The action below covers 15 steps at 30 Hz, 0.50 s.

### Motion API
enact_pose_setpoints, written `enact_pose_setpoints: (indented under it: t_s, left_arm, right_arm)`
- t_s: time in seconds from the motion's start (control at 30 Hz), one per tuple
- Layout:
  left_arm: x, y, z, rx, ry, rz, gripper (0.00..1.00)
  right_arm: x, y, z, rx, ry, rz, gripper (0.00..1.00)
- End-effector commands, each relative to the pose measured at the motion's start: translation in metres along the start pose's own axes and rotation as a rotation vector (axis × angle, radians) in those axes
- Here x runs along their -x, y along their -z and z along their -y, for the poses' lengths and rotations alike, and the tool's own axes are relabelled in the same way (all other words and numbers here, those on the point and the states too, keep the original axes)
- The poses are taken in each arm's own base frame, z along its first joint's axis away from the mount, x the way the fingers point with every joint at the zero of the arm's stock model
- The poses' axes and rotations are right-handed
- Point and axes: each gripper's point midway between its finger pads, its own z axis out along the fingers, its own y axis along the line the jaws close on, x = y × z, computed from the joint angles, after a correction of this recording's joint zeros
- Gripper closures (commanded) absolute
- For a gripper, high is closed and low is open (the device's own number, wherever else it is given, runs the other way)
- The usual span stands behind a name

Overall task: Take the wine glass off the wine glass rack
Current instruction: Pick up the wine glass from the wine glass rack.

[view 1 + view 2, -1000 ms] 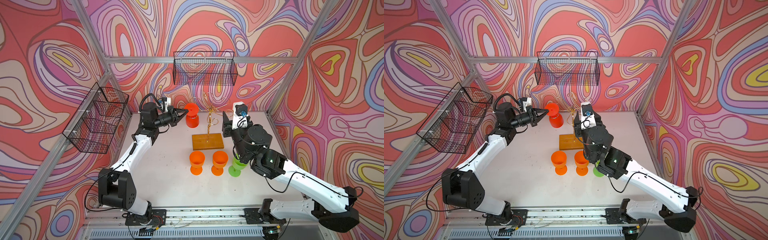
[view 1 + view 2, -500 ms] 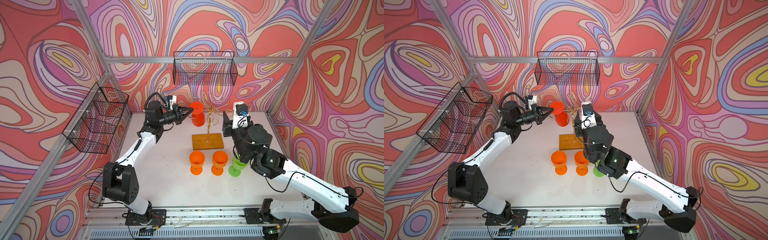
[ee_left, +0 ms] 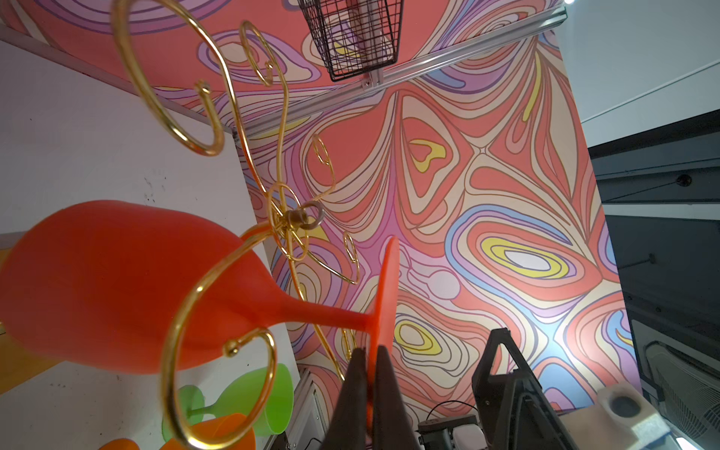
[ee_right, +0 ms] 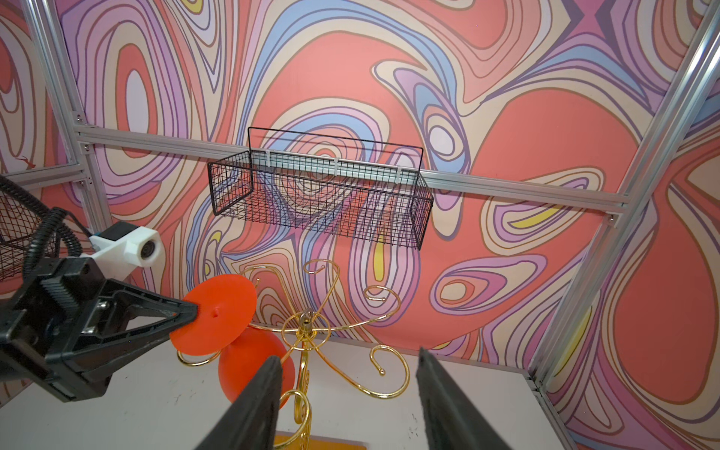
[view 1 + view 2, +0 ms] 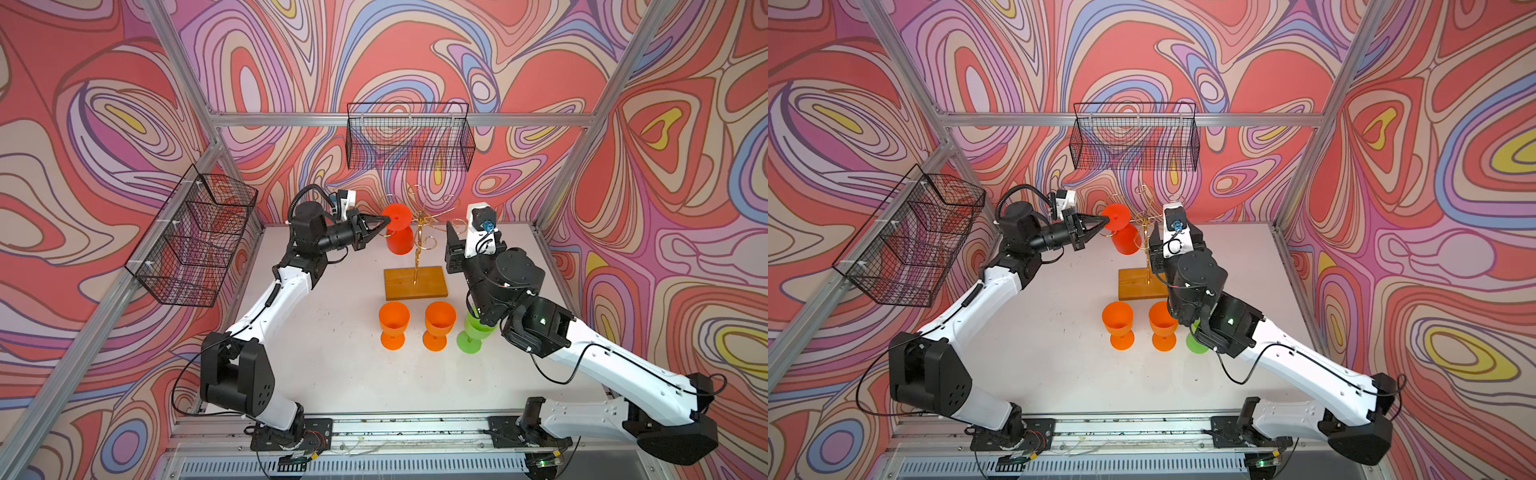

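Two black wire baskets (image 5: 409,137) hang on swirly walls (image 5: 415,50), and on the white table (image 5: 332,365) the wine glass rack (image 5: 415,284) holds the red wine glass (image 5: 399,245) upside down, its foot pinched by the left gripper (image 5: 385,223), the right gripper (image 4: 346,356) spread and empty.

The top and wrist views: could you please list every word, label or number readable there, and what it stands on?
None readable: the red wine glass and the gold wine glass rack show no lettering.
Any print on the small electronics board is too small to read.
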Motion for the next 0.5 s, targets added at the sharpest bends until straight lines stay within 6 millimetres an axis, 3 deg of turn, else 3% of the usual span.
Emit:
enact_pose_setpoints:
  t_s: [0.0,0.47]
  left_arm:
    - [-0.014,0.007,0.023,-0.038,-0.052,-0.026,1.00]
    - [-0.035,0.017,0.025,0.006,-0.048,-0.031,1.00]
  right_arm:
    - [-0.003,-0.001,0.002,-0.003,-0.004,-0.008,0.41]
    - [-0.004,-0.001,0.001,0.006,-0.014,-0.013,0.41]
